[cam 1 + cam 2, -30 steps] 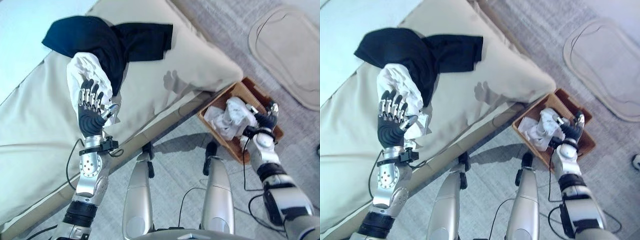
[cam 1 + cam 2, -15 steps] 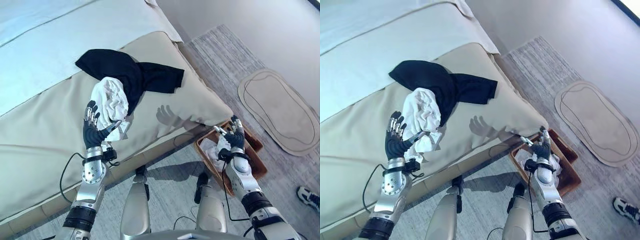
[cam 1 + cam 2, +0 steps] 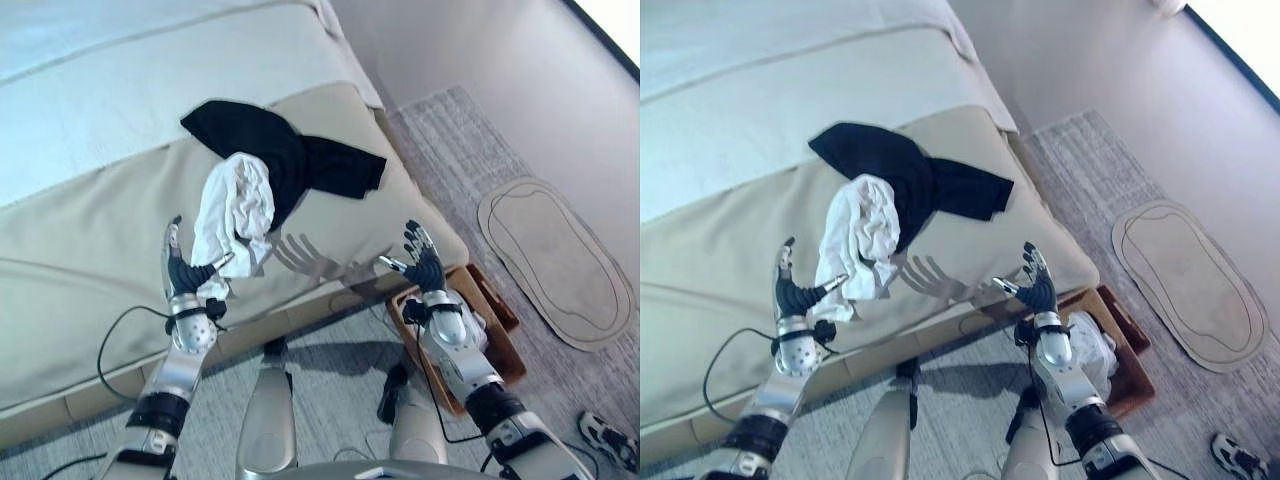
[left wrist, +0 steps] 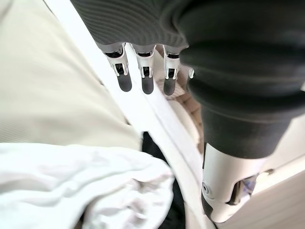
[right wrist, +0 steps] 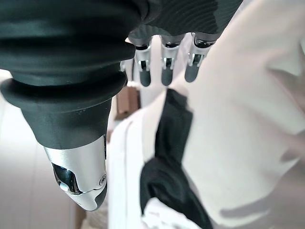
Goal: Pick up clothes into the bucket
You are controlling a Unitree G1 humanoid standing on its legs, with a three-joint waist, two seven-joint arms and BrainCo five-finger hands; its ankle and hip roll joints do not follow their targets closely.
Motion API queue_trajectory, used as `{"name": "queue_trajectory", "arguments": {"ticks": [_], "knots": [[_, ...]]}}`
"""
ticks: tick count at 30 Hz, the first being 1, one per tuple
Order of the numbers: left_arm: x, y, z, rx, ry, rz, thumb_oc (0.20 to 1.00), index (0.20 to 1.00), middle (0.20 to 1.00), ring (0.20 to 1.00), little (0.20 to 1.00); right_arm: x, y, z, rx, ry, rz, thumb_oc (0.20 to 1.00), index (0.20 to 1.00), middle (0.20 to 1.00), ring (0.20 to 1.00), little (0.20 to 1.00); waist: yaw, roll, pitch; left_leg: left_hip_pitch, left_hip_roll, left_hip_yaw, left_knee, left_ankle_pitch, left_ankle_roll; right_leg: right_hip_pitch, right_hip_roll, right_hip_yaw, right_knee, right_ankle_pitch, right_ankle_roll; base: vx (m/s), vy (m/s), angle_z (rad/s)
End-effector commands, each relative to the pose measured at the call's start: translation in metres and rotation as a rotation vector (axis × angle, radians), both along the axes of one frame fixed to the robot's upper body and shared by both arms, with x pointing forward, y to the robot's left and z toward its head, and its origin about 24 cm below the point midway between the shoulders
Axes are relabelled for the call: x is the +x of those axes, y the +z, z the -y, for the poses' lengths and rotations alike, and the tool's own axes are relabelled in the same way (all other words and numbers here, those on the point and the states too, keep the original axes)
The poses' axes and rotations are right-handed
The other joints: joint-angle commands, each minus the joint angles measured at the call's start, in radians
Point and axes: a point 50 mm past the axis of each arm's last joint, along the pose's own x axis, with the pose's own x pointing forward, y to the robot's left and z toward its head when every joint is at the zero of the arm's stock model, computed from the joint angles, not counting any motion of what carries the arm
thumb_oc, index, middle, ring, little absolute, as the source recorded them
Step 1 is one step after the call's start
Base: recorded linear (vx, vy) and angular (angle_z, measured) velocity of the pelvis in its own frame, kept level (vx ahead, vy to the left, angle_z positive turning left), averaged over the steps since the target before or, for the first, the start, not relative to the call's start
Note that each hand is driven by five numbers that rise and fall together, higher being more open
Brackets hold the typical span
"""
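Your left hand [image 3: 182,272] is raised w/ straight fingers just beside the white garment [image 3: 236,208] on the bed [image 3: 90,240]; black garment [image 3: 290,160] lies past it. Right hand [image 3: 423,268] is up, fingers spread, holding nothing, above the basket [image 3: 497,340] w/ white cloth [image 3: 1090,352] inside.

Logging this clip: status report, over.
Both hands open, empty. White garment and black garment on bed. White cloth in basket. Nothing blocking.

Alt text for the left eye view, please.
Both hands, left and right, are raised open over the edge of a bed, where a white garment overlaps a black one. A brown basket sits on the floor.
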Motion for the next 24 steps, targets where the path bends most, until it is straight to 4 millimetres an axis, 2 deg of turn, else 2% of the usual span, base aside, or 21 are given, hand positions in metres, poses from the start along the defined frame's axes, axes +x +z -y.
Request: {"name": "queue_trajectory", "arguments": {"ticks": [1, 7, 9, 10, 11, 14, 15, 16, 17, 18, 24], "knots": [[0.012, 0.041, -0.025, 0.072, 0.102, 0.146, 1.0, 1.0, 1.0, 1.0, 1.0, 0.007, 0.047, -0.012, 0.033, 0.043, 0.211, 1.0, 1.0, 1.0, 1.0, 1.0, -0.003, -0.051, 0.081, -0.053, -0.037, 0.026, 0.191, -0.138, 0.047, -0.06, 0.008, 0.038, -0.069, 0.144, -0.008, -0.16, 0.055, -0.03], [0.024, 0.081, -0.041, 0.105, 0.172, 0.255, 1.0, 1.0, 1.0, 1.0, 1.0, 0.014, 0.067, -0.014, 0.012, 0.031, 0.288, 1.0, 1.0, 1.0, 1.0, 1.0, -0.024, -0.068, 0.143, -0.232, -0.037, 0.015, 0.294, -0.149, 0.049, -0.232, 0.011, 0.046, 0.023, 0.135, -0.012, -0.12, 0.04, 0.01], [0.032, 0.104, -0.041, 0.12, 0.182, 0.321, 1.0, 1.0, 1.0, 1.0, 1.0, 0.016, 0.073, -0.012, 0.011, 0.023, 0.312, 1.0, 1.0, 1.0, 1.0, 1.0, -0.037, -0.076, 0.156, -0.301, -0.041, 0.012, 0.319, -0.148, 0.049, -0.296, 0.008, 0.046, 0.044, 0.138, -0.012, -0.07, 0.016, -0.02], [0.032, 0.105, -0.041, 0.121, 0.182, 0.322, 1.0, 1.0, 1.0, 1.0, 1.0, 0.016, 0.074, -0.012, 0.011, 0.022, 0.313, 1.0, 1.0, 1.0, 1.0, 1.0, -0.037, -0.076, 0.156, -0.304, -0.041, 0.011, 0.321, -0.148, 0.049, -0.299, 0.008, 0.046, 0.046, 0.137, -0.012, 0.04, -0.006, -0.01], [0.035, 0.116, -0.041, 0.123, 0.179, 0.352, 1.0, 1.0, 1.0, 1.0, 1.0, 0.016, 0.077, -0.011, 0.004, 0.02, 0.326, 1.0, 1.0, 1.0, 1.0, 1.0, -0.044, -0.076, 0.155, -0.329, -0.037, 0.003, 0.336, -0.181, 0.045, -0.327, 0.013, 0.054, 0.062, 0.112, -0.001, 0.06, -0.003, 0.08], [0.04, 0.13, -0.04, 0.143, 0.178, 0.378, 1.0, 1.0, 1.0, 1.0, 1.0, 0.018, 0.081, -0.01, 0.005, 0.012, 0.342, 1.0, 1.0, 1.0, 1.0, 1.0, -0.052, -0.078, 0.155, -0.369, -0.037, 0.001, 0.342, -0.181, 0.046, -0.367, 0.011, 0.058, 0.068, 0.115, 0.001, -0.03, 0.019, 0.06], [0.04, 0.134, -0.041, 0.144, 0.179, 0.39, 1.0, 1.0, 1.0, 1.0, 1.0, 0.018, 0.083, -0.008, 0.006, 0.006, 0.349, 1.0, 1.0, 1.0, 1.0, 1.0, -0.058, -0.08, 0.156, -0.396, -0.042, 0.006, 0.335, -0.148, 0.052, -0.391, 0.007, 0.052, 0.057, 0.143, -0.01, -0.03, 0.049, -0.02], [0.042, 0.142, -0.038, 0.153, 0.169, 0.412, 1.0, 1.0, 1.0, 1.0, 1.0, 0.018, 0.083, -0.006, 0.006, -0.007, 0.35, 1.0, 1.0, 1.0, 1.0, 1.0, -0.066, -0.077, 0.156, -0.409, -0.041, 0.001, 0.349, -0.181, 0.049, -0.412, 0.009, 0.062, 0.075, 0.119, 0.002, -0.09, 0.061, 0.01], [0.042, 0.143, -0.037, 0.153, 0.167, 0.415, 1.0, 1.0, 1.0, 1.0, 1.0, 0.018, 0.084, -0.006, 0.007, -0.008, 0.352, 1.0, 1.0, 1.0, 1.0, 1.0, -0.066, -0.078, 0.156, -0.427, -0.045, 0.006, 0.343, -0.148, 0.054, -0.425, 0.004, 0.056, 0.064, 0.146, -0.008, 0.06, 0.052, 0.0], [0.045, 0.151, -0.035, 0.163, 0.159, 0.43, 1.0, 1.0, 1.0, 1.0, 1.0, 0.018, 0.084, -0.005, 0.0, -0.012, 0.355, 1.0, 1.0, 1.0, 1.0, 1.0, -0.074, -0.075, 0.156, -0.433, -0.039, 0.003, 0.354, -0.185, 0.051, -0.438, 0.008, 0.068, 0.081, 0.119, 0.004, 0.0, 0.048, -0.03], [0.051, 0.166, -0.029, 0.27, 0.128, 0.427, 1.0, 1.0, 1.0, 1.0, 1.0, 0.017, 0.086, -0.003, -0.012, -0.01, 0.368, 1.0, 1.0, 1.0, 1.0, 1.0, -0.097, -0.07, 0.156, -0.487, -0.047, 0.01, 0.374, -0.188, 0.058, -0.504, 0.003, 0.088, 0.099, 0.125, 0.008, 0.01, 0.044, -0.03]]}}
